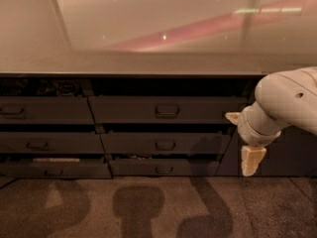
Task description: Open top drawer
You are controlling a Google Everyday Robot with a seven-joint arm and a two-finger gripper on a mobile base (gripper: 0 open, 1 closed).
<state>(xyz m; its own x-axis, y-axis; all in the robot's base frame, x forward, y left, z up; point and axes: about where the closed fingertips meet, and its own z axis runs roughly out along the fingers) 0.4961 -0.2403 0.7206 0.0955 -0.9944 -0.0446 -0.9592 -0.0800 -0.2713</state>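
The top drawer point(198, 110) is the wide dark grey front in the upper row under the counter, and it looks shut, with a dark gap above it. Its small loop handle point(167, 111) sits at the centre. My gripper point(243, 139) hangs at the drawer's right end, well right of the handle. It is open: one cream fingertip point(232, 116) points left at the drawer's right edge and the other point(251, 160) points down. Nothing is held.
A narrower drawer front point(44, 110) sits to the left in the same row. Two lower rows of drawer fronts point(163, 145) run beneath. The glossy countertop point(148, 58) overhangs them. A speckled floor point(148, 207) lies in front, with shadows on it.
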